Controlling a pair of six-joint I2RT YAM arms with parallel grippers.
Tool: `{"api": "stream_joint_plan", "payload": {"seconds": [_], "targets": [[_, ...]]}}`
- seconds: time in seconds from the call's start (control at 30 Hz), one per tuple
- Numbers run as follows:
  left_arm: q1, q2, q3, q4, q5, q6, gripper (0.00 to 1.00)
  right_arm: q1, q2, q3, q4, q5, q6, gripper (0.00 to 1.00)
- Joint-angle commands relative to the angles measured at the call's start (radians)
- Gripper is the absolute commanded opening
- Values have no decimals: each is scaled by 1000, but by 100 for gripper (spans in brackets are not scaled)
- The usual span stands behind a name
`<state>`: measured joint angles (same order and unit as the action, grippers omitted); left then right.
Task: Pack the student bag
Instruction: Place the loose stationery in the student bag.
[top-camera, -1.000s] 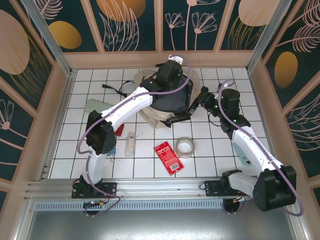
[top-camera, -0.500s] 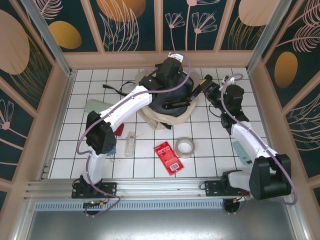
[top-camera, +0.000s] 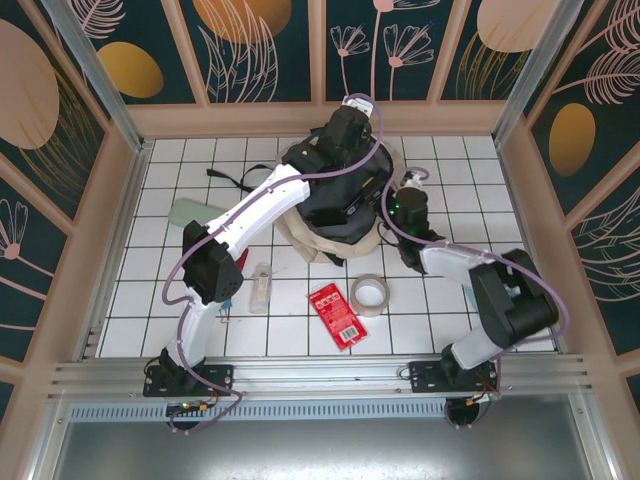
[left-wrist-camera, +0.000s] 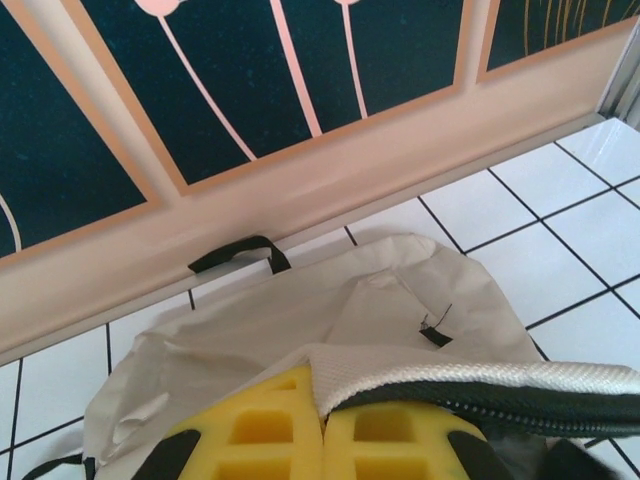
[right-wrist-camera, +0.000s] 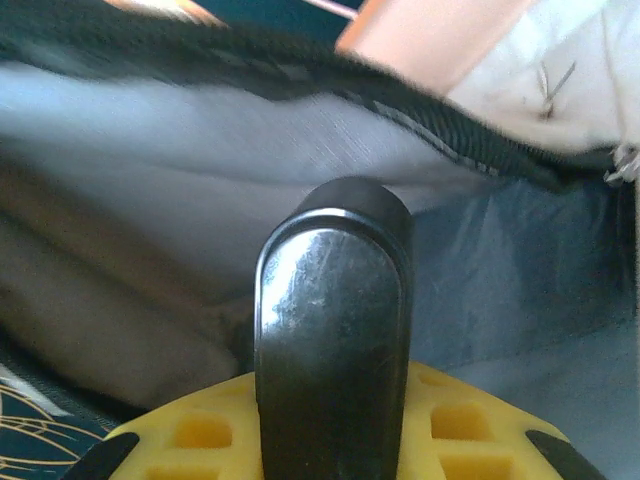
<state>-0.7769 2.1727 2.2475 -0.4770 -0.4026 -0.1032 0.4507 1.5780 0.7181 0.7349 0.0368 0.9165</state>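
Seen from above, a cream backpack (top-camera: 310, 242) is lying at the far middle of the white-tiled worktop (top-camera: 450, 160), close to the back wall. The left arm (top-camera: 255, 205) is reaching over it from the near left. The right arm (top-camera: 450, 262) is bending in from the right, its wrist dipping toward the bag's dark opening. A tape roll (top-camera: 368, 294), a red packet (top-camera: 336, 312) and a small clear bottle (top-camera: 260, 287) are lying nearer the arms, apart from the bag.

From the left wrist, the left jaws are pressing fully closed, their yellow pads (left-wrist-camera: 265, 435) meeting and pinching the bag's rim (left-wrist-camera: 480, 385), a pale woven edge lined with black zipper. Cream fabric is spreading toward the wall, where a black carry loop (left-wrist-camera: 240, 250) is showing.

From the right wrist, the right jaws are gripping a glossy black object (right-wrist-camera: 335, 330) with a rounded end, closed only as far as its width. What it is cannot be told. Grey lining (right-wrist-camera: 500, 260) and a zipper edge (right-wrist-camera: 400, 110) are surrounding it, so it is probably sitting inside the bag's mouth.

The risks, as a judgement: the thin pinch on the rim may be slipping, and the soft mouth would then be sagging shut over the right wrist. The object could also be catching on the zipper edge — dragging the light bag across the tiles instead of dropping in.
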Motion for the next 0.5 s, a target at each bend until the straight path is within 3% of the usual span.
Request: {"api": "stream_joint_plan", "payload": {"seconds": [0.0, 0.27, 0.47], "targets": [[1, -6, 54, 37, 35, -34, 0, 36, 84, 96, 161, 24, 21, 0], [1, -41, 13, 49, 66, -47, 0, 14, 303, 299, 60, -17, -1, 0], [1, -52, -12, 57, 70, -51, 0, -58, 397, 385, -43, -161, -5, 22]]}}
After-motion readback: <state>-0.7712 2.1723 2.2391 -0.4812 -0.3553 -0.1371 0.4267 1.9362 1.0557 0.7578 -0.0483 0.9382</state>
